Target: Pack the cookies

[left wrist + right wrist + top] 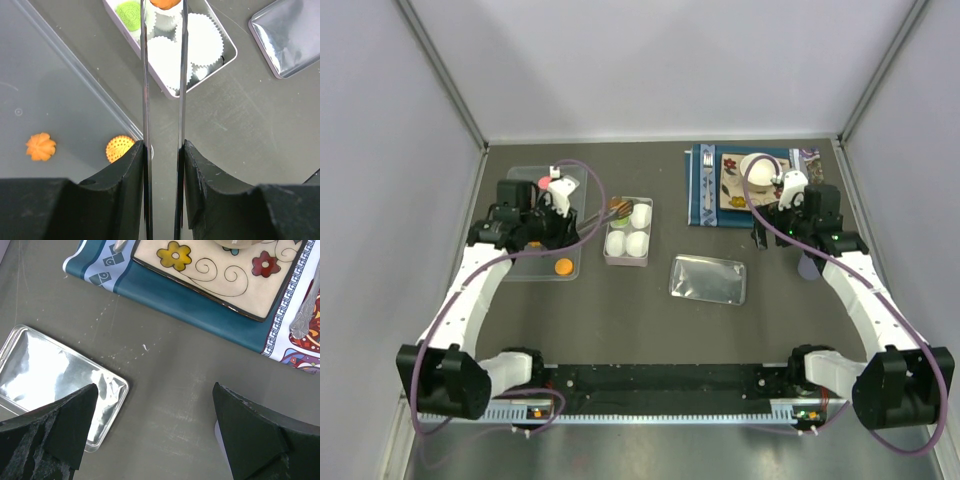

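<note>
1. right now, my left hand [164,145] is narrowed onto a pair of metal tongs [145,75], with a finger pressed against the outside of each blade.
2. the tongs reach out over the four-cup box [227,47], and an orange cookie [165,3] sits at their tips. the top edge of the left wrist view cuts it off, so i cannot tell if it is touching a cup.
3. a green cookie [129,14] lies in the box's corner cup, just beside the tongs' tips. the white cups [200,37] nearer the camera hold nothing.
4. a clear tray [65,90] lies on the worktop [240,130] beside the box. in it i see two more orange cookies, a flower-shaped one [41,146] and a dotted round one [119,148] next to my left finger.
5. from the top view, a pink-red cookie [544,181] lies at the far end of that tray.
6. my right hand [155,387] is spread wide with nothing between its fingers. it hangs over bare worktop between the foil lid [50,375] and the blue placemat [200,310].
7. a flower-patterned plate [220,285] rests on the placemat, well apart from the box.
</note>
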Robot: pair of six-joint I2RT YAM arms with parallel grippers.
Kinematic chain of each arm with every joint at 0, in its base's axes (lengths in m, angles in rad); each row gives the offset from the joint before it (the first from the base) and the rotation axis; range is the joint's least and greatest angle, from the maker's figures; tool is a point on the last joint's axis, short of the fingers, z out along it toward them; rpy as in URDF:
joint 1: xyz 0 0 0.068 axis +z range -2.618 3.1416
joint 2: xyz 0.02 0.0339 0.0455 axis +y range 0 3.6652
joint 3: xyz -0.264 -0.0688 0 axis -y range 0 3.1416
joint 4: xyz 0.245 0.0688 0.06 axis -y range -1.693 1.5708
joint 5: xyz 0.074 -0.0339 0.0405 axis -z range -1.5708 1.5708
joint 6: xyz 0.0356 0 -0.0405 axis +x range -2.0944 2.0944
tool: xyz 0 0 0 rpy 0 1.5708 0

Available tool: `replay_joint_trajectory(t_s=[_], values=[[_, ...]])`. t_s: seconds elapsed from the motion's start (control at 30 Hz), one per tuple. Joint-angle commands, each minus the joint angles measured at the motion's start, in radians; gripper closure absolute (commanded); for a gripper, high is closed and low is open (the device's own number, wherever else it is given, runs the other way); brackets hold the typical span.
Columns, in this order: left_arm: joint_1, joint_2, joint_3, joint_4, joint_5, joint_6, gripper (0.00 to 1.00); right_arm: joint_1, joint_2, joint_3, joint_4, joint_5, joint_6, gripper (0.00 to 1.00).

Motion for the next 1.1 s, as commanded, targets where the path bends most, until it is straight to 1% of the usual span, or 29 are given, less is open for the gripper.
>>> replay_joint_trajectory(t_s=[0.0,0.53,1.0,1.07], values=[[-0.052,0.051,0.062,0.112,-0.044,-0.050,1.00,0.014,0.002,0.047,0.021,0.009,-0.015,0.01],[-0.131,0.277,0.157,0.163,-0.087,-0.051,1.00,0.013,0.013,0.046,0.021,0.026,-0.021,0.01],[-0.168,0.351,0.174,0.166,-0.136,-0.015,1.00,0.013,0.021,0.047,0.023,0.028,-0.022,0.01],[-0.173,0.352,0.172,0.168,-0.142,-0.013,0.97,0.013,0.019,0.047,0.021,0.028,-0.022,0.01]])
